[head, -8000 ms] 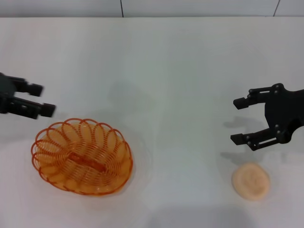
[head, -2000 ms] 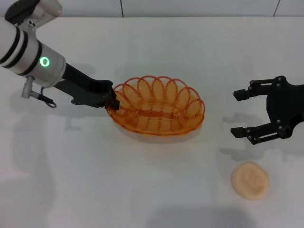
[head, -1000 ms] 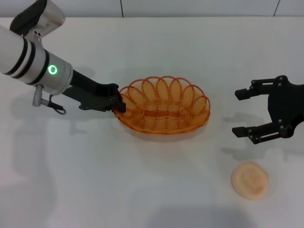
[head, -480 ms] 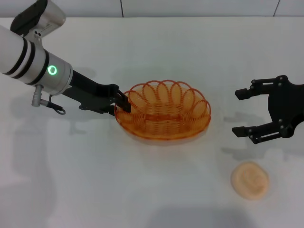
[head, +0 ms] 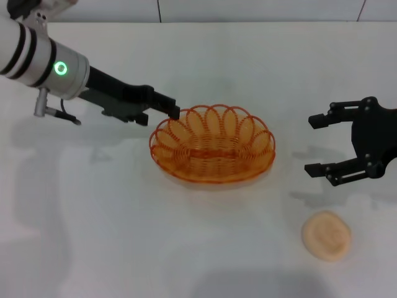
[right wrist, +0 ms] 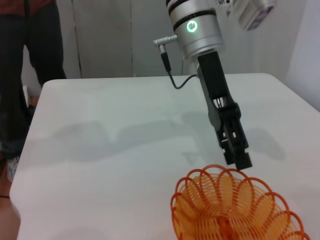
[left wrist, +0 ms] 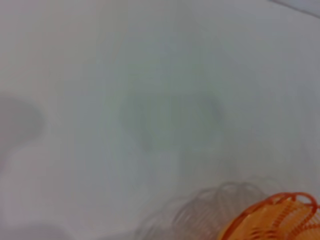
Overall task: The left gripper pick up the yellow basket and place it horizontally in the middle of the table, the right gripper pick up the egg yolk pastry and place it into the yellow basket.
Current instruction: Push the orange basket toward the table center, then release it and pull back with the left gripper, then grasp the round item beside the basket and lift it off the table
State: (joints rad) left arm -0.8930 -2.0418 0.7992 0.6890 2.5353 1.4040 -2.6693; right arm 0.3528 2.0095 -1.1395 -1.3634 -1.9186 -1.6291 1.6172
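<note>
One basket (head: 212,148), one pastry (head: 327,235), two hands over a plain white bench (head: 205,248) — that's the whole count. The orange-yellow wire basket sits flat near the middle of the bench, long side running across, nothing inside it. The left hand (head: 172,112) hovers at the basket's far left rim, fingertips just above the loops and holding nothing; from the head camera its fingers stand apart, more than half open. The right wrist camera gives the better angle on it: the black fingers (right wrist: 239,155) hang just over the basket's scalloped edge, apart from the wire, with the silver arm segment and its green ring light (right wrist: 191,26) rising behind. That view also catches a person in dark trousers (right wrist: 30,75) standing beside the bench, unseen from the head. The left wrist camera shows only bare bench and a sliver of basket rim (left wrist: 272,220) in one corner. The right hand (head: 317,144) waits spread wide and empty, well to the basket's right, with the pale round pastry lying on the bench nearer the robot.
</note>
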